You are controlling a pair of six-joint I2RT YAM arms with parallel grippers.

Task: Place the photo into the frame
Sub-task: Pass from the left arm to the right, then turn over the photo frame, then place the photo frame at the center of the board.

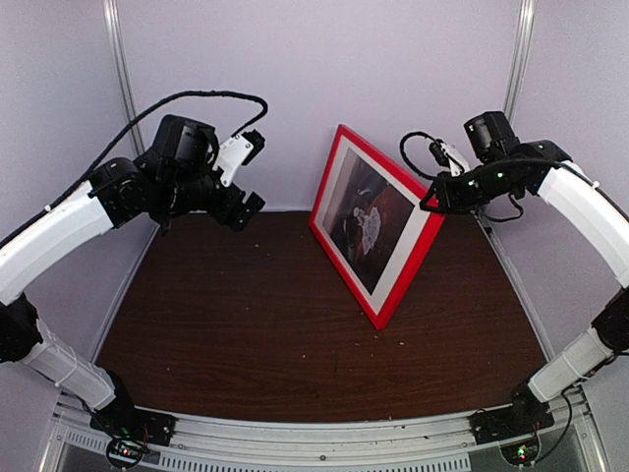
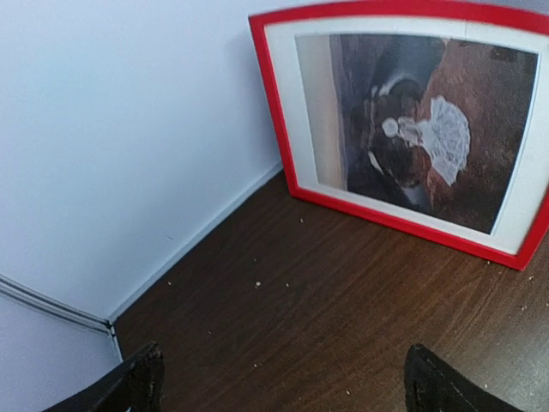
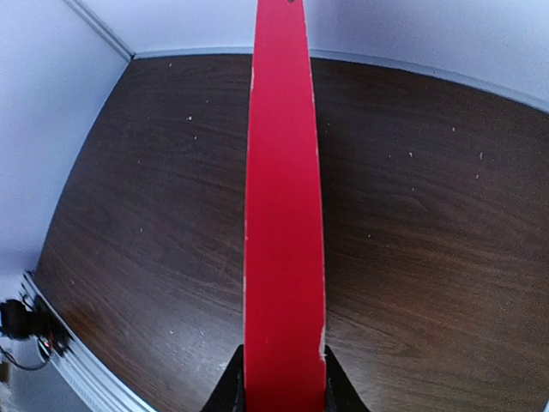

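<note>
The frame (image 1: 408,270) stands on edge at centre right of the tabletop (image 1: 246,324), with the photo (image 1: 369,224) inside it. The right tool (image 1: 432,202) is clamped on its upper edge. The left tool (image 1: 254,175), at upper left, is wide apart.

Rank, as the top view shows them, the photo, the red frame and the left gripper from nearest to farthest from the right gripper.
1. The red frame: the right gripper is shut on its upper right edge, so they touch.
2. The photo: inside the frame, a little to the left of the grip.
3. The left gripper: open, far across on the left side.
</note>
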